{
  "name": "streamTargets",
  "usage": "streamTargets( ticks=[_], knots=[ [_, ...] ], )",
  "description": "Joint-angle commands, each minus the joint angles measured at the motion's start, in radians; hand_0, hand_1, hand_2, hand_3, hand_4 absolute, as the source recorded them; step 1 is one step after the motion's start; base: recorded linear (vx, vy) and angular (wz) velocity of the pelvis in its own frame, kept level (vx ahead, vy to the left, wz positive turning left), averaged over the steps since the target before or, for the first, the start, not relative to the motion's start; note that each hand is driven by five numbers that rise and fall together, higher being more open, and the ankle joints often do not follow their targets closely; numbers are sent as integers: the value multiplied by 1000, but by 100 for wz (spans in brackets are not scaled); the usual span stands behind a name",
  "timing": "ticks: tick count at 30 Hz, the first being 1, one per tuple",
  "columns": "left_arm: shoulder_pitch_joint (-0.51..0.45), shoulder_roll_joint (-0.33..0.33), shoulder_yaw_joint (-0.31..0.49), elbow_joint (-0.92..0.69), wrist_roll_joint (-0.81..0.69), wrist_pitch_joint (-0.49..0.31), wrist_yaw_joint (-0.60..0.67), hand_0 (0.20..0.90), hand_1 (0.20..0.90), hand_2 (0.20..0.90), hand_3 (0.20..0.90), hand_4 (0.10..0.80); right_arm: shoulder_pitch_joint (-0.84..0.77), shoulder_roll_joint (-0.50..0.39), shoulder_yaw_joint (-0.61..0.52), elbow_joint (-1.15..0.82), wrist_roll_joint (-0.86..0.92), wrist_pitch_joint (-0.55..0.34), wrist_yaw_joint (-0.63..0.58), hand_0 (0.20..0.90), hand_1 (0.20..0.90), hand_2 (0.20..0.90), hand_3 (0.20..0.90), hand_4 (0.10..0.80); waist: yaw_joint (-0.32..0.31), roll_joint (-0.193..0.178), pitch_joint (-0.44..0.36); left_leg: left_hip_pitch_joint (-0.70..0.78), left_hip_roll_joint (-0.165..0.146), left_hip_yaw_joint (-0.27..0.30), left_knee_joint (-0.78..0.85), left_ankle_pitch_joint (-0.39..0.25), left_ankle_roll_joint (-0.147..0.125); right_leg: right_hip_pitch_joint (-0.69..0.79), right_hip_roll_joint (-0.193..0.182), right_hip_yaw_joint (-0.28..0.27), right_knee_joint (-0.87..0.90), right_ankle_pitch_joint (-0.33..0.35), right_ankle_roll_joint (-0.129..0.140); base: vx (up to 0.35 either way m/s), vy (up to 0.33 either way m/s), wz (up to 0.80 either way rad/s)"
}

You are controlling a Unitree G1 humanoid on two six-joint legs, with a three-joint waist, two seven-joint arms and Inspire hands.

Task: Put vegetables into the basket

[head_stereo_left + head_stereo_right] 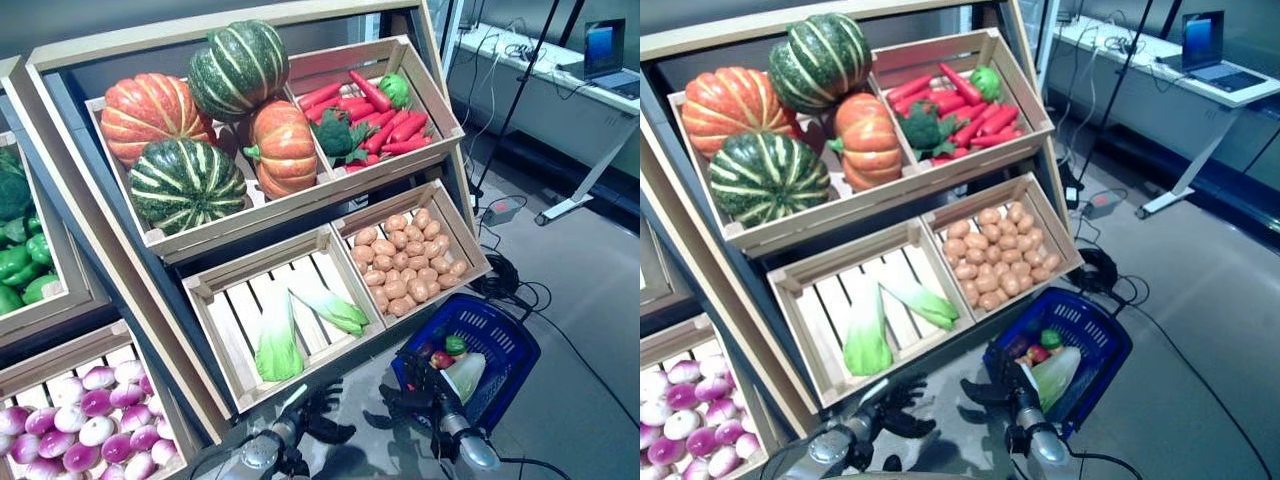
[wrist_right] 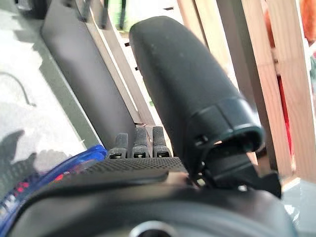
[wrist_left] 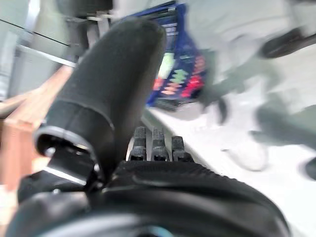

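Crates [image 1: 262,375] and shelf frame [image 1: 120,300]: pale unfinished wood, matt, slatted bottoms. Basket [image 1: 505,345]: blue plastic lattice, slightly glossy. Pumpkins [image 1: 283,148] look smooth and shiny; left hand [image 3: 118,89] and right hand [image 2: 182,84] are matt black with finely textured palm surfaces.

Left hand [image 1: 322,408]: dark, matte, jointed fingers; silver-grey cylindrical forearm with a ringed metal wrist at 7 o'clock of the head view. Right hand [image 1: 412,398]: same dark build, silver-grey wrist collar at 5 o'clock. Wrist views: thick rounded black thumb [image 2: 185,86], textured black palm housing, ribbed fingers [image 3: 154,143] in a row.
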Motion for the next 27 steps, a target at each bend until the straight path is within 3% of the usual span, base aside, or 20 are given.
streamTargets(
  ticks=[1, 4, 5, 9, 12, 13, 15, 17, 19, 27],
  knots=[
    [-147, 15, 18, -112, -68, -210, 69, 900, 900, 900, 900, 800, -94, -7, -25, -129, 46, -39, -13, 900, 900, 900, 900, 800, 10, -13, 77, 8, -13, 28, 1, -49, 20, -49, -37, 34, 1, 64, -53, -71, 42, 2],
    [-196, 58, 50, -270, -105, -275, 141, 900, 900, 900, 900, 800, -109, -29, -26, -164, 53, -46, -36, 900, 900, 900, 900, 800, 17, -5, 116, -38, -16, 18, 1, -42, 20, -88, -39, 34, 1, 68, -59, -128, 46, 2],
    [-222, 64, 66, -305, -77, -329, 212, 900, 900, 900, 900, 800, -119, -35, -26, -164, 50, -57, -57, 900, 900, 900, 900, 800, 19, -3, 130, -54, -17, 12, 1, -39, 19, -102, -39, 34, 1, 69, -61, -60, 27, 10],
    [-272, 63, 91, -325, 6, -336, 398, 900, 900, 900, 900, 800, -139, -45, -20, -180, 67, -56, -90, 900, 900, 900, 900, 800, 16, -4, 151, -73, -16, 5, 1, -36, 16, -126, -38, 38, 8, 66, -65, -28, 39, 8],
    [-352, 50, 120, -267, 139, -281, 663, 900, 900, 900, 900, 800, -187, -61, -12, -195, 54, -51, -125, 900, 900, 900, 900, 800, 3, -2, 188, -97, -10, 5, 2, -12, 7, -175, -42, 47, 52, 55, -72, -72, 81, -5],
    [-377, 44, 129, -243, 144, -278, 701, 900, 900, 900, 900, 800, -203, -64, -9, -198, 57, -49, -129, 900, 900, 900, 900, 800, -1, -3, 202, -111, -9, 5, 18, -8, 4, -192, -46, 48, 75, 50, -74, -139, 103, -7],
    [-483, 51, 172, -161, 241, -244, 919, 900, 900, 900, 900, 800, -264, -83, 0, -211, 89, -56, -123, 900, 900, 900, 900, 800, -16, -10, 273, -212, -5, 0, 143, -12, -6, -295, -62, 59, 221, 17, -82, -197, 110, -11],
    [-513, 59, 179, -138, 251, -222, 966, 900, 900, 900, 900, 800, -277, -86, 4, -217, 100, -59, -121, 900, 900, 900, 900, 800, -20, -15, 293, -254, -4, -5, 195, -16, -10, -341, -66, 70, 285, 2, -84, -132, 42, -6],
    [-582, 98, 202, -98, 251, -159, 1076, 900, 900, 900, 900, 800, -295, -102, 20, -246, 143, -51, -92, 900, 900, 900, 900, 800, -30, -41, 341, -377, 6, -10, 364, -56, -12, -463, -79, 96, 449, -54, -93, -141, 29, 4],
    [-704, 177, 249, -83, 169, -37, 1151, 900, 900, 900, 900, 800, -332, -140, 45, -288, 148, 4, -79, 900, 900, 900, 900, 800, -38, -67, 390, -642, 12, -32, 643, -160, 15, -721, -103, 154, 735, -155, -116, -61, 75, 7]
  ],
)
